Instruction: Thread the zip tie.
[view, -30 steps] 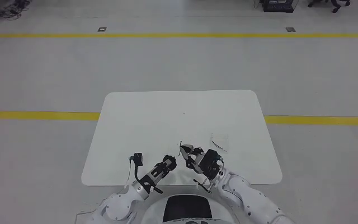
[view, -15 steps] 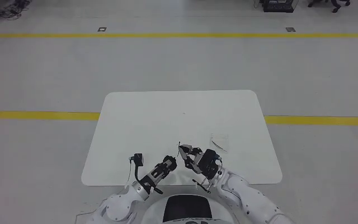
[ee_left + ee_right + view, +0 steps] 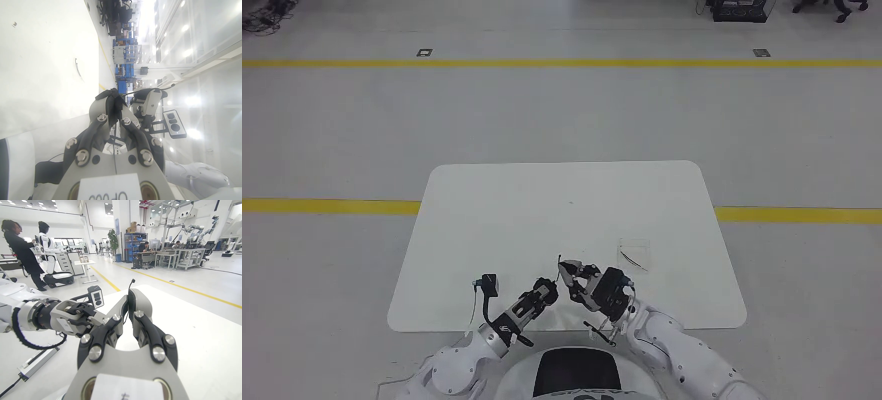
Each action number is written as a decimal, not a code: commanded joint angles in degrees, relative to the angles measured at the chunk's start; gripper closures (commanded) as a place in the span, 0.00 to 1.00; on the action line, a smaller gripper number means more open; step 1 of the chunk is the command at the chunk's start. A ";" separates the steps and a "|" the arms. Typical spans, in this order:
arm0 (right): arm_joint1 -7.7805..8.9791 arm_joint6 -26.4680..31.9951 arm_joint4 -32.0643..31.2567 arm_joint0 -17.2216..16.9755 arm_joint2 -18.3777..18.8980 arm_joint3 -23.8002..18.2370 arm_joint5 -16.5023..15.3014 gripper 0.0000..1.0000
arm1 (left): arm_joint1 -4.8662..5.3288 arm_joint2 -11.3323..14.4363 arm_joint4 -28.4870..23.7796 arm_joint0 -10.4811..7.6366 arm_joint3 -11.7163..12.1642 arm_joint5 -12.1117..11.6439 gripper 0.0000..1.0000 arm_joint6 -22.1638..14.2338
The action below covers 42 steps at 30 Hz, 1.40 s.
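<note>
On the left, above the near edge of the white rounded-corner table (image 3: pixel 542 200), the left gripper (image 3: pixel 545 289), lifted off the surface and angled inward toward its partner. Fingers pressed together (image 3: pixel 113 103), black-wrapped tips touching, a thin black strand running out from between them back over the palm. Pinching, as far as can be told, the tail end of the thin black plastic zip tie (image 3: pixel 133 281). Just to the right, near but apart in the top view, the right gripper (image 3: pixel 573 272), also raised over the table's near part. Grey fingers with black ribbed pads (image 3: pixel 130 301) clamped flat against each other (image 3: pixel 128 298), gripping the zip tie by its strap. Small square head poking up past the fingertips, strap dropping down through the gap behind the pads. The head seen from the top view as a short dark sliver standing above the right gripper, between the two grippers' tips. Farther right, a loose black zip tie (image 3: pixel 634 256) lying flat on the table (image 3: pixel 77 68), slightly curved, well apart from both grippers and touched by neither.
</note>
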 commanded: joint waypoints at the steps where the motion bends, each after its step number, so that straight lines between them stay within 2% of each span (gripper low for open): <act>1: -0.06 0.05 -0.21 0.03 0.00 0.09 0.26 1.00 | 0.00 0.00 0.00 0.00 0.00 0.00 1.00 0.00; 42: -1.21 0.89 -0.31 0.79 -0.11 1.75 -0.43 1.00 | 0.00 0.00 0.00 0.00 0.00 0.00 1.00 0.00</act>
